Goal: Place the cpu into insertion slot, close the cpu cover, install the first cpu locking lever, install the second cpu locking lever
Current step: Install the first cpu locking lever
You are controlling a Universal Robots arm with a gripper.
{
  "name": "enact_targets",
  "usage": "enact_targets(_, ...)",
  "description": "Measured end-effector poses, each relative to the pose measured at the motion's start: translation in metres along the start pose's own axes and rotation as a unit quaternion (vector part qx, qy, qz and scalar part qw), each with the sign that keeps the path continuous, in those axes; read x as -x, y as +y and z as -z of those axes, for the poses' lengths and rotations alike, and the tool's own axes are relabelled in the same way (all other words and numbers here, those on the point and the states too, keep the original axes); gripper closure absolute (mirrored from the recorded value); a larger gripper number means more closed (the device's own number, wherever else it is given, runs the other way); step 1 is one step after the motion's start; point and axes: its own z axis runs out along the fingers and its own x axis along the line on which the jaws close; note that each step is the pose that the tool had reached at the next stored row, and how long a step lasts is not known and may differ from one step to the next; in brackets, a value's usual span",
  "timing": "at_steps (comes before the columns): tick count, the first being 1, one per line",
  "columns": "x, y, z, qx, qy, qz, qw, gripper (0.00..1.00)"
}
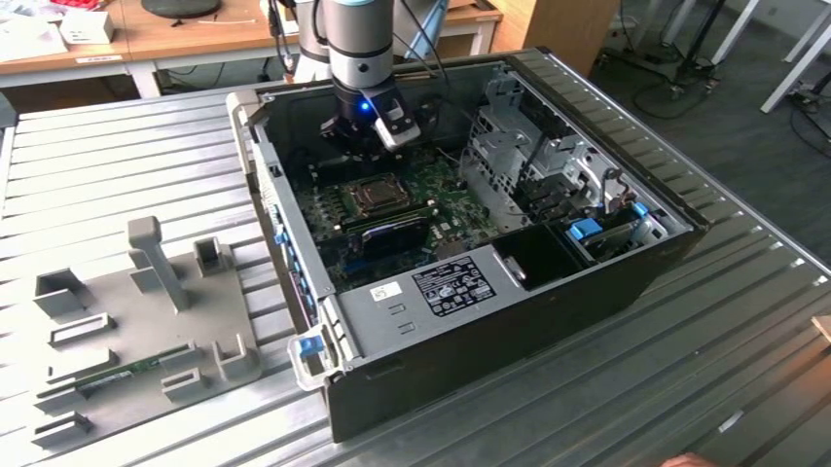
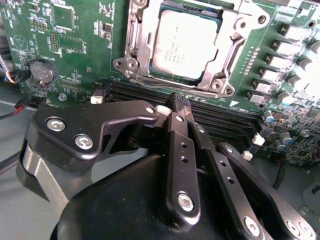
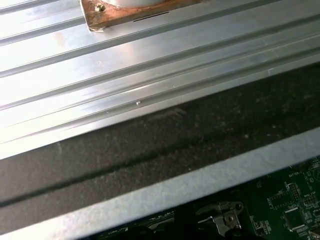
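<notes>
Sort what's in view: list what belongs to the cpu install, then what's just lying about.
Belongs to the job:
- cpu, seated in the insertion slot
- cpu cover, down around the chip
- gripper, jaws together, holding nothing, over the memory slots

Just lying about:
- grey fixture tray on the table
- coin battery
- drive cage

The arm (image 1: pixel 353 39) is a grey cylindrical body with a blue indicator light near its wrist. The hand (image 2: pixel 176 107) is glossy black, built from linked bars fastened with silver screws.
</notes>
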Motion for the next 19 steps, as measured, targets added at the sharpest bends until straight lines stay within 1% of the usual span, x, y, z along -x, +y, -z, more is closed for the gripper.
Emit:
enact_targets(1, 0.0, 0.0, 0.0, -0.0026, -0.0005, 0.0, 1.0, 0.9)
enact_targets(2, 0.0, 0.0, 0.0001, -0.0067, -0.0007, 0.001, 0.99998, 0.9)
enact_targets(3, 0.0, 0.0, 0.0001, -0.0114, -0.0002, 0.001, 0.99993, 0.9)
enact_targets(5, 0.0, 0.0, 0.0001, -0.0221, 0.0025, 0.001, 0.99975, 0.9)
enact_targets(6, 0.0, 0.0, 0.0001, -0.0257, 0.0037, 0.001, 0.99966, 0.9)
enact_targets(7, 0.0, -0.0001, 0.0, -0.0276, 0.0049, 0.002, 0.99961, 0.9)
enact_targets(8, 0.0001, 0.0, 0.0, -0.0289, 0.0067, 0.002, 0.99956, 0.9)
enact_targets(10, 0.0008, 0.0002, 0.0, -0.0317, 0.0125, 0.002, 0.99942, 0.9)
enact_targets(11, 0.0008, 0.0002, 0.0, -0.032, 0.0132, 0.003, 0.9994, 0.9)
enact_targets(16, 0.0009, 0.0002, 0.0, -0.0319, 0.0135, 0.004, 0.99939, 0.9)
enact_targets(17, 0.0009, 0.0002, 0.0, -0.0317, 0.0141, 0.01, 0.99935, 0.9)
enact_targets(19, 0.0009, 0.0003, -0.0001, -0.0305, 0.0161, 0.027, 0.99905, 0.9)
